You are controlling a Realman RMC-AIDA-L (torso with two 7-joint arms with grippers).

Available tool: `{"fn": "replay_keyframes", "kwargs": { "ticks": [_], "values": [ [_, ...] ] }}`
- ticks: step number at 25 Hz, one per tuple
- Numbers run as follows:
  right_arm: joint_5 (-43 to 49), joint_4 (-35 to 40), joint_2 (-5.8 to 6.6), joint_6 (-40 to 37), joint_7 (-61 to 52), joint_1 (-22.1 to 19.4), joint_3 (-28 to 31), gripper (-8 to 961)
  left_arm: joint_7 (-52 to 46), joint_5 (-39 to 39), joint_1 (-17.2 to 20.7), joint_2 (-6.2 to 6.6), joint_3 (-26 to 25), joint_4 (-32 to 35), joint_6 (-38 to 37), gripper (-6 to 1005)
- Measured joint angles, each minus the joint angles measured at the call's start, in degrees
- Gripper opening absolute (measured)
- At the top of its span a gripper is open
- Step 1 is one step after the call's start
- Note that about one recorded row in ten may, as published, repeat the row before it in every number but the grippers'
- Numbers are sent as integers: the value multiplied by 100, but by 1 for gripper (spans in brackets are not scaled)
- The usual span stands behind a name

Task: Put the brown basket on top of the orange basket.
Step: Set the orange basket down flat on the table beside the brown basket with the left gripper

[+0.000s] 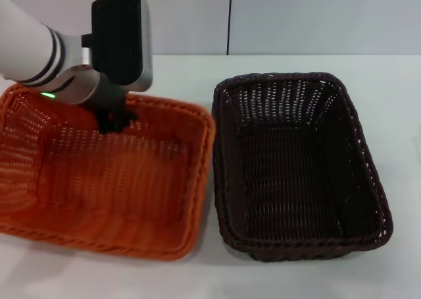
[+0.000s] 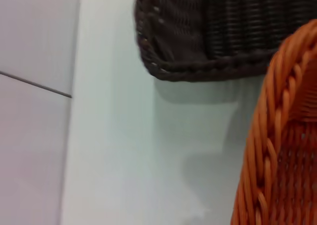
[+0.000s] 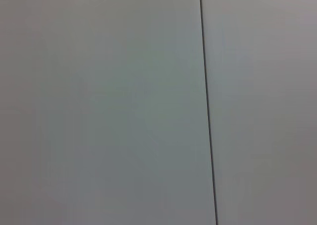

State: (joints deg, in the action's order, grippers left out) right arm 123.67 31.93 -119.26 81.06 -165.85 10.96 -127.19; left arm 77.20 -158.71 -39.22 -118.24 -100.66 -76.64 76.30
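A white table (image 1: 197, 276) carries 2 baskets side by side, with a pale wall (image 1: 296, 16) behind split by 1 dark vertical seam. The brown basket (image 1: 299, 164) sits flat on the right. The orange basket (image 1: 99, 180) lies just left of it, blurred and seemingly tilted. The left gripper (image 1: 117, 122) is at its far rim and grips it.
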Motion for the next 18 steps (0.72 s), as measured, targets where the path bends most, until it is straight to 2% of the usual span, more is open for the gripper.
{"fn": "replay_keyframes", "kwargs": {
  "ticks": [1, 4, 17, 18],
  "values": [
    [0, 2, 0, 0, 0, 2, 0, 777, -101, 27, 31, -14, 84, -1, -344, 218],
    [14, 24, 1, -2, 0, 20, 0, 777, -260, 33, 44, -24, 130, -77, -535, 259],
    [37, 27, 9, -2, 0, 41, 2, 778, -400, -38, 65, -12, 355, -182, -636, 534],
    [37, 26, 9, -2, 0, 41, 2, 779, -412, -51, 83, -7, 360, -236, -651, 581]
  ]
}}
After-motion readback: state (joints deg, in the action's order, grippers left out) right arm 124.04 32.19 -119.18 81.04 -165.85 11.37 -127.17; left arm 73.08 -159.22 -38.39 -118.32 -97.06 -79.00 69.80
